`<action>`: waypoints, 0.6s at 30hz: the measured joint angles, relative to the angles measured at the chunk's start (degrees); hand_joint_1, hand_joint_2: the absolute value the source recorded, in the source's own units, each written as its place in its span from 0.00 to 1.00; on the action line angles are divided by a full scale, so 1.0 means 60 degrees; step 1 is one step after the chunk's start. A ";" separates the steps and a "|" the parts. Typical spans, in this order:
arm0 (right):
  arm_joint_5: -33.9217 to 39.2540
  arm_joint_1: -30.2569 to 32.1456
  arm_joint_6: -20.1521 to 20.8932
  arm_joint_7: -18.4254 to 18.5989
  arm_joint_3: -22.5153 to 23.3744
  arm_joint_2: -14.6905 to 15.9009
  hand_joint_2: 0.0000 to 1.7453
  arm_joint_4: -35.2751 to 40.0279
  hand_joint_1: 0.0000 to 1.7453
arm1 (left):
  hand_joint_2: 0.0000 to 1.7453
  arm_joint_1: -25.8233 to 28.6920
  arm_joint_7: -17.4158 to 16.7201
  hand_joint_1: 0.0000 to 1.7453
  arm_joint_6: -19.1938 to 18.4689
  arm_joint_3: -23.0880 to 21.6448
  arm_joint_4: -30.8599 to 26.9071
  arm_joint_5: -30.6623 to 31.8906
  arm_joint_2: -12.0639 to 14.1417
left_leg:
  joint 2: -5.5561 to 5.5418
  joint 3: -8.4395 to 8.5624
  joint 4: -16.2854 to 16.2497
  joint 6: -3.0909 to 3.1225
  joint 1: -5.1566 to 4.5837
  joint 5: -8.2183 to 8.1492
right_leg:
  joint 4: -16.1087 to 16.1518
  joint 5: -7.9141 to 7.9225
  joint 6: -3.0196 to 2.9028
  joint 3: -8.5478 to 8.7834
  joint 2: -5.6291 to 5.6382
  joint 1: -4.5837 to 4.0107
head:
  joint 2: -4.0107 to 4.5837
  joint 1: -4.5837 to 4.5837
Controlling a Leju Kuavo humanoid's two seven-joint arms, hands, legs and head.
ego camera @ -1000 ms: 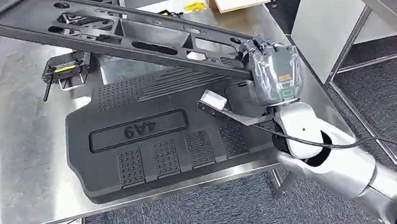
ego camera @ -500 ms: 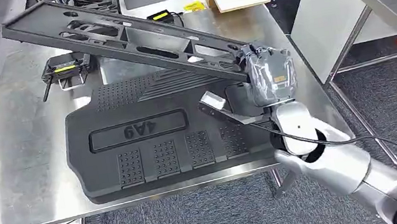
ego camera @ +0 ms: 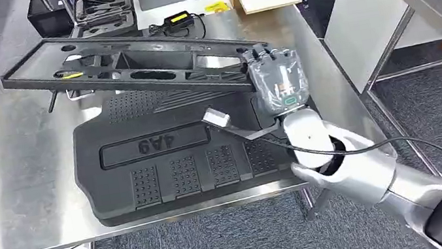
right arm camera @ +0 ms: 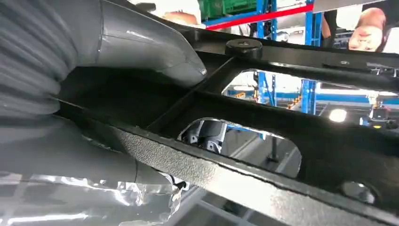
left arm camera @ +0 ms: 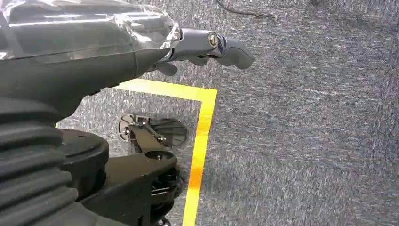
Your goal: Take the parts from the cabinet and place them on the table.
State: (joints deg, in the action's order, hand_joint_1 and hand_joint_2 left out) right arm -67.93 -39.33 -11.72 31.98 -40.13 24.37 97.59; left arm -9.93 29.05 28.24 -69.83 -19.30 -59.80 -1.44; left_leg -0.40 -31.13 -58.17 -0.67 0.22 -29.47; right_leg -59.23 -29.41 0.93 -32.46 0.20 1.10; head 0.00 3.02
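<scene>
Right hand [ego camera: 276,83] grips the long black frame [ego camera: 130,65], slanting over the ribbed mat [ego camera: 171,165] crowding the bench [ego camera: 17,194]; left hand [left arm camera: 207,44] hangs empty, fingers apart.

Right hand [ego camera: 277,82] fingertips hidden behind long black frame [ego camera: 130,65]; frame covers far edge of ribbed black panel [ego camera: 170,158].
</scene>
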 joint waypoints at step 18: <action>-0.0587 -0.0251 0.1607 0.0073 -0.0033 -0.0408 1.00 -0.1749 1.00 | 0.00 0.0028 -0.0270 0.00 0.0000 0.0004 -0.0230 0.0226 0.0004 | 0.0000 -0.0004 -0.0008 0.0001 -0.0001 -0.0001 | 0.0003 0.0000 0.0000 -0.0004 0.0002 0.0001 | 0.0000 -0.0004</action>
State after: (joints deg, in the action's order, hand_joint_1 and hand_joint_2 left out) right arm -71.45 -40.84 -2.07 32.41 -40.32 21.92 87.10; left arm -9.76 27.43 28.24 -69.81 -20.68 -58.45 -1.42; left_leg -0.40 -31.16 -58.21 -0.66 0.21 -29.48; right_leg -59.22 -29.41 0.93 -32.48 0.22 1.10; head 0.00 2.99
